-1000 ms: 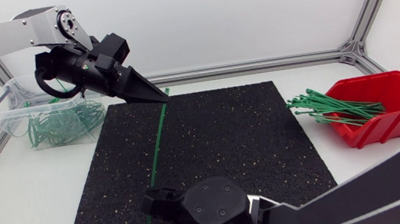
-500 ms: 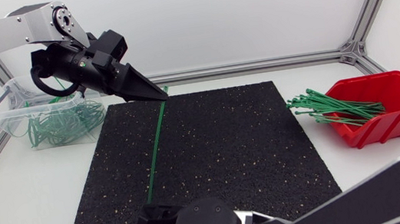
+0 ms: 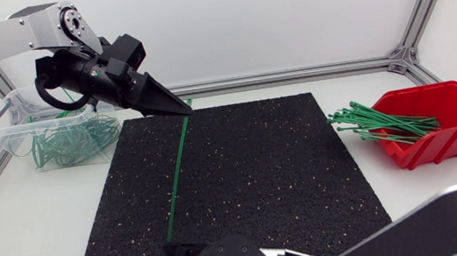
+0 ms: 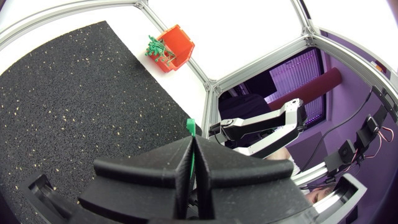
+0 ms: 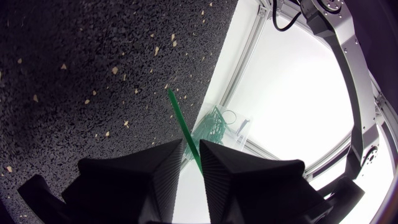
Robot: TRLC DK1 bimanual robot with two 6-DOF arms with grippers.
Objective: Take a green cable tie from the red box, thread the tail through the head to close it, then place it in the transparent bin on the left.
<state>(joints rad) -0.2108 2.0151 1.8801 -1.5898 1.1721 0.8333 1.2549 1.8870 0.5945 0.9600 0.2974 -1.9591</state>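
The left gripper (image 3: 184,113) hangs over the far left corner of the black mat (image 3: 260,168), just beside the transparent bin (image 3: 8,130). Its fingers (image 4: 155,171) are pressed together on the head end of a green cable tie (image 3: 179,165), and a short green stub pokes out past their tips. From there the tie runs straight down across the mat towards the near edge of the desk (image 3: 38,224).

The right gripper (image 5: 190,144) sits at that near end. Its fingers (image 5: 137,171) stand a narrow gap apart. The tie passes through the gap close against one finger, with a sliver of light on the other side.

Compared with half a second ago, the right gripper has drawn back towards the near edge, baring more of the tie. The left gripper and the tie have not shifted. The red box (image 3: 454,129) holds the spare ties at the far right.
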